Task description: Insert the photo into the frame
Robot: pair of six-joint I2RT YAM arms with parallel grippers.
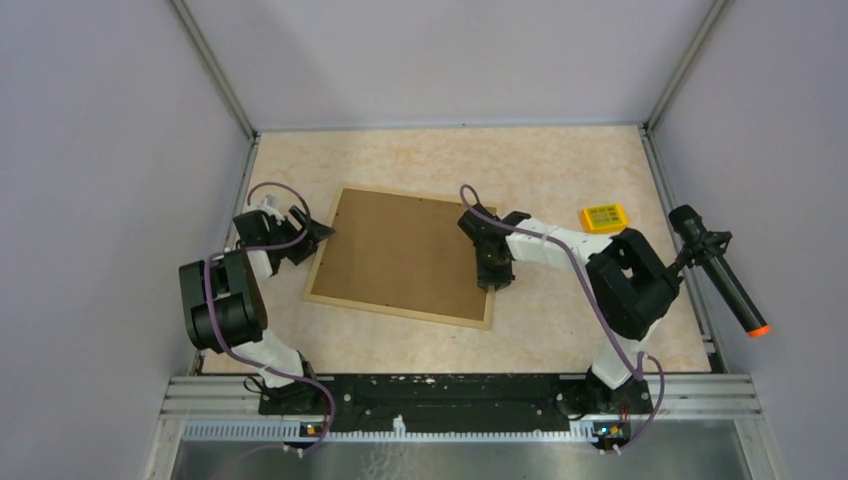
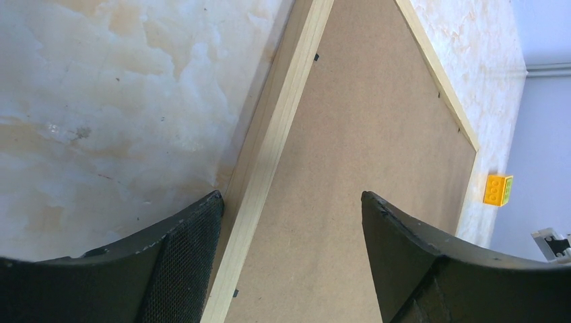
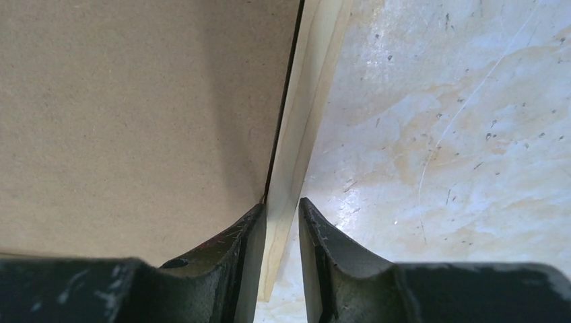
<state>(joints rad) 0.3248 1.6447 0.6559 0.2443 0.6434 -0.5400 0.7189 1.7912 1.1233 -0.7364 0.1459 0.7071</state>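
The frame [image 1: 398, 309] is lying flat in the middle of the table [image 1: 560, 160], back side facing up, its long sides running roughly from 9 o'clock to 3 o'clock and turned a little clockwise. A plain brown board [image 1: 400, 250] is filling the opening inside the light wood rail, sitting level within it. The board is covering whatever lies beneath it, so it cannot be told whether the photo is sitting inside.

The left gripper [image 2: 293, 202] is hanging over the frame's 9 o'clock edge. Its fingers [image 2: 182, 256] are standing wide apart and straddling the wood rail: one is sitting just outside the rail over the bare table, the other is hovering over the board, well clear of the rail.

The right gripper [image 3: 281, 205] is working at the frame's 3 o'clock edge. Its fingers [image 3: 236, 256] are drawn close together and pinching the thin wood rail between them, one on the board side and one on the table side.

A small yellow block [image 1: 604, 217] is resting on the table at about 2 o'clock from the frame, well apart from it. A black rod with an orange tip [image 1: 720, 270] is slanting along the table's 3 o'clock side.
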